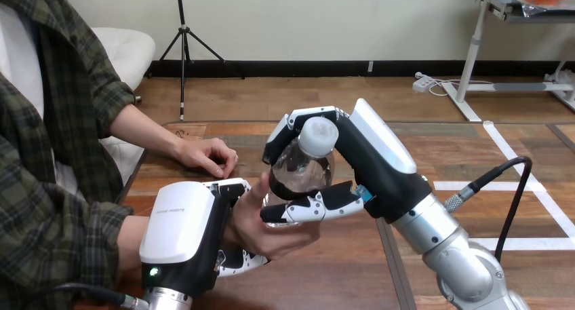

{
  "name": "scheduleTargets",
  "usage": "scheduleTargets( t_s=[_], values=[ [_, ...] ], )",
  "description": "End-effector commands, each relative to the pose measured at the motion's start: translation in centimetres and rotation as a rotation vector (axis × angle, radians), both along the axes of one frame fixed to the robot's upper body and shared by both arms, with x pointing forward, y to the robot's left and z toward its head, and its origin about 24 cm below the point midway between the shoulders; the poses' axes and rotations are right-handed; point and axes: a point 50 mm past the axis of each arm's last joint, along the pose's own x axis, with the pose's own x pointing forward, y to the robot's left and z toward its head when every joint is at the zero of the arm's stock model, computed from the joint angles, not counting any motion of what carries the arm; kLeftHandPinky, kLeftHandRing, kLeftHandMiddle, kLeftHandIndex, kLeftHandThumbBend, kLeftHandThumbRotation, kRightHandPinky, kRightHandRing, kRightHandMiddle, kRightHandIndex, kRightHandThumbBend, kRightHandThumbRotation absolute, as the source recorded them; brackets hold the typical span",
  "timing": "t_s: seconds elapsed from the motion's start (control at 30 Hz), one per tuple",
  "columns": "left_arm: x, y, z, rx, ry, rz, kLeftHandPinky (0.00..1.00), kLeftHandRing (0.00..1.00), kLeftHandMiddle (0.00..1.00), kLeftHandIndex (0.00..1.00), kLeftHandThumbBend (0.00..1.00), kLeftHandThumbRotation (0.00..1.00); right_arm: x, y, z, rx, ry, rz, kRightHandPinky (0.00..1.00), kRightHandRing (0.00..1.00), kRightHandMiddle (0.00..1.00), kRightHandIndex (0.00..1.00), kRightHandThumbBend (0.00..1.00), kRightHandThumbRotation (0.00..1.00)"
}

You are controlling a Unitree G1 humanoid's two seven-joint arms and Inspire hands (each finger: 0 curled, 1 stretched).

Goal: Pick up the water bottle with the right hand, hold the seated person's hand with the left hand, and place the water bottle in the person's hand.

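A clear water bottle [303,166] with a white cap stands tilted in the middle of the head view, my right hand [366,162] shut on it with fingers over the top and thumb below. The bottle's base rests in the person's hand [271,227], which lies palm up near the table's front. My left hand [193,235] is against that hand's wrist from the left, its fingers curled under and around it. The person's other hand [207,155] rests palm down on the wooden table [434,154] farther back at the left.
The person sits at the table's left side, forearms reaching over the table edge. My right forearm [454,256] crosses the lower right, with a black cable [508,188] arching beside it.
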Motion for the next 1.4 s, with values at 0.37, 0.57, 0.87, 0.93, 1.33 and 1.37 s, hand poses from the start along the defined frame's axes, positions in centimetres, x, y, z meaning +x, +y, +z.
scheduleTargets(
  t_s=[0.37, 0.57, 0.87, 0.93, 1.33, 1.37],
  values=[
    [1.1, -0.8, 1.2, 0.048, 0.014, -0.087, 0.34, 0.41, 0.47, 0.50, 0.82, 0.00, 0.9, -0.6, 2.2, 0.032, -0.089, -0.035, 0.64, 0.72, 0.78, 0.79, 0.86, 0.00],
    [1.0, -0.7, 1.1, 0.059, 0.026, -0.108, 0.40, 0.51, 0.57, 0.57, 0.84, 0.00, 0.8, -0.8, 2.3, 0.050, -0.086, -0.047, 0.68, 0.76, 0.81, 0.82, 0.87, 0.00],
    [0.8, -0.7, 1.2, 0.020, 0.021, -0.149, 0.49, 0.63, 0.72, 0.71, 0.86, 0.00, 0.8, -1.0, 2.2, 0.080, -0.076, -0.057, 0.69, 0.76, 0.82, 0.82, 0.86, 0.00],
    [0.8, -0.7, 1.2, 0.016, 0.019, -0.155, 0.50, 0.64, 0.74, 0.73, 0.86, 0.00, 0.7, -1.0, 2.2, 0.083, -0.072, -0.060, 0.69, 0.76, 0.82, 0.82, 0.86, 0.00],
    [0.7, -0.6, 1.4, 0.003, 0.009, -0.204, 0.58, 0.76, 0.86, 0.87, 0.87, 0.00, 0.7, -1.3, 2.2, 0.093, -0.057, -0.073, 0.69, 0.77, 0.83, 0.82, 0.83, 0.00],
    [0.6, -0.6, 1.4, 0.003, 0.006, -0.210, 0.59, 0.76, 0.86, 0.88, 0.87, 0.00, 0.7, -1.3, 2.2, 0.094, -0.055, -0.074, 0.69, 0.77, 0.83, 0.83, 0.83, 0.00]
  ],
)
